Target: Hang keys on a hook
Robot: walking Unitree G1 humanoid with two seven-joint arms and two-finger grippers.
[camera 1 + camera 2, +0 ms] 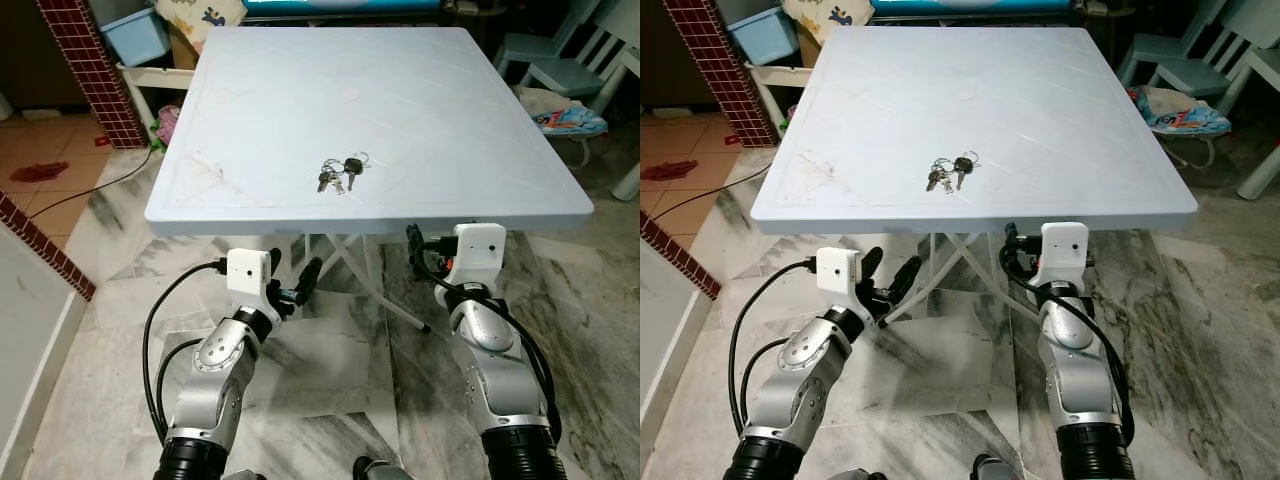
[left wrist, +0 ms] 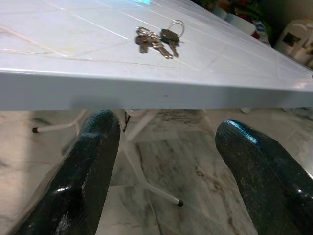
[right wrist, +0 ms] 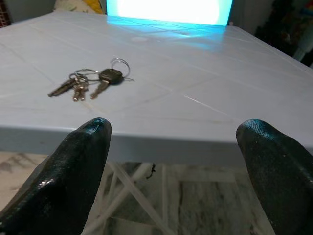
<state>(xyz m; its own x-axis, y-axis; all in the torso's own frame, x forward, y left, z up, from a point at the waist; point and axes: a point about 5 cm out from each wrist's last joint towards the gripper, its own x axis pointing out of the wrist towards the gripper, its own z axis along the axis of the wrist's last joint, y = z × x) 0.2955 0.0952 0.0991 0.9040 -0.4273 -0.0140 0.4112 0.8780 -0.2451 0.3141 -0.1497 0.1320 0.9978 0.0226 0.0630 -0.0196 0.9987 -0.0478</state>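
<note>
A bunch of keys [image 1: 340, 173] on a ring lies flat on the pale blue table [image 1: 400, 90], close to its near edge and about midway along it. Both grippers sit just above and in front of that edge. My left gripper [image 1: 295, 268] is open, slightly left of the keys, and its wrist view shows the keys [image 2: 157, 39] above its spread fingers [image 2: 93, 161]. My right gripper [image 1: 425, 245] is open too, right of the keys, slightly above the table rim. In its wrist view the keys [image 3: 90, 82] lie ahead and off to one side. Neither gripper touches them.
White folding legs [image 1: 350, 270] cross under the table near both grippers. A brick pillar [image 1: 95, 70] and a blue bin [image 1: 135, 35] stand at the far left, and a low brick-edged wall [image 1: 40, 250] at the near left. White chairs [image 1: 580, 60] stand at the right. A cable [image 1: 90, 190] runs over the marble floor.
</note>
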